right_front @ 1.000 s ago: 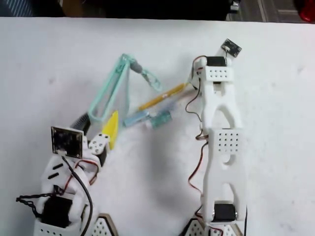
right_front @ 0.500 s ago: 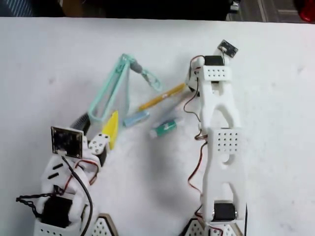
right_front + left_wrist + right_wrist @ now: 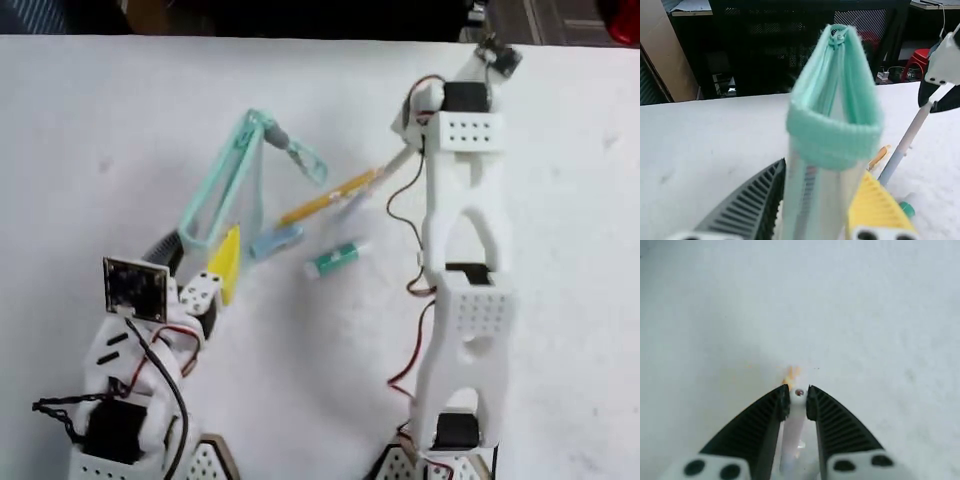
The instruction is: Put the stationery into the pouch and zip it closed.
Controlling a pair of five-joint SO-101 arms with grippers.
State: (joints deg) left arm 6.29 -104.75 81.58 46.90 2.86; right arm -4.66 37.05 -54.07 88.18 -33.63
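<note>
The mint-green pouch (image 3: 222,182) lies on the white table, its mouth standing open (image 3: 832,125). My left gripper (image 3: 198,242) is shut on the pouch's near end, which sits between the dark finger (image 3: 747,210) and the yellow finger (image 3: 875,202). My right gripper (image 3: 405,156) is shut on the end of a pale blue-white pen (image 3: 799,393). This pen (image 3: 905,145) slants down to the table beside the pouch. A yellow pen (image 3: 330,196) lies under it. A green-and-white marker (image 3: 335,258) lies loose to the right of the pouch.
The pouch's grey zip pull and mint strap (image 3: 298,154) trail off its far end. The table's far edge (image 3: 300,38) meets a dark background. The right arm's white links (image 3: 460,290) run down the right-centre of the table.
My right arm has drawn back toward the table's far right with the pale pen in its grip. The green-and-white marker shifted right and down, away from the pen's tip. The left arm has kept still.
</note>
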